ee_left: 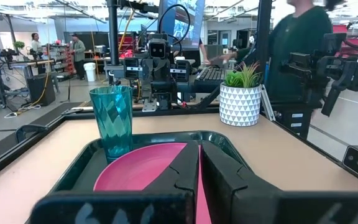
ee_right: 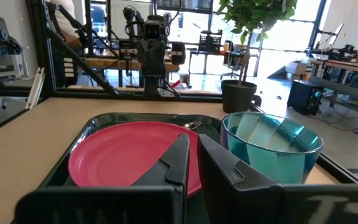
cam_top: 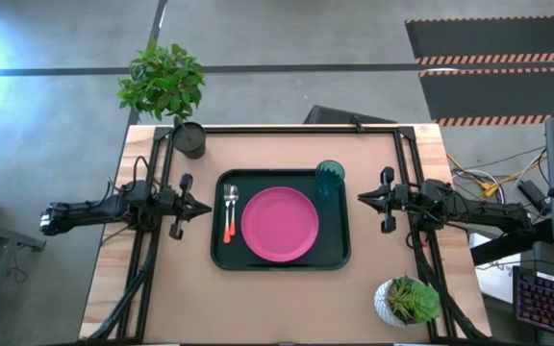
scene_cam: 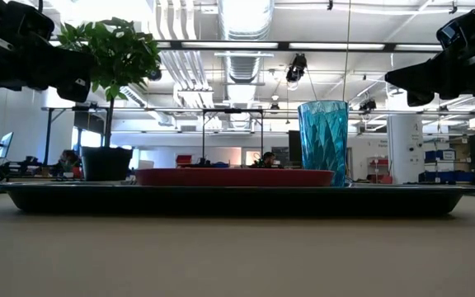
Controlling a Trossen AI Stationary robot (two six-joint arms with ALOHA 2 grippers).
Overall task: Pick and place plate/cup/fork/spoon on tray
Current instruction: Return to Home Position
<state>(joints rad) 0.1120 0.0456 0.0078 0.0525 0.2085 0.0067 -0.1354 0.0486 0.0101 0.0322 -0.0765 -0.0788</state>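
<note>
The dark tray lies in the middle of the table. On it, the pink plate lies flat in the centre. The teal cup stands upright in the tray's far right corner. The orange-handled fork and spoon lie side by side along the tray's left side. My left gripper hovers shut just left of the tray and points at it. My right gripper hovers shut just right of the tray, near the cup. Both are empty and clear of the table in the low view.
A dark pot with a leafy plant stands at the far left corner. A white patterned pot with a succulent stands at the near right. A black frame runs along the table's edges. A person stands beyond the table's right side.
</note>
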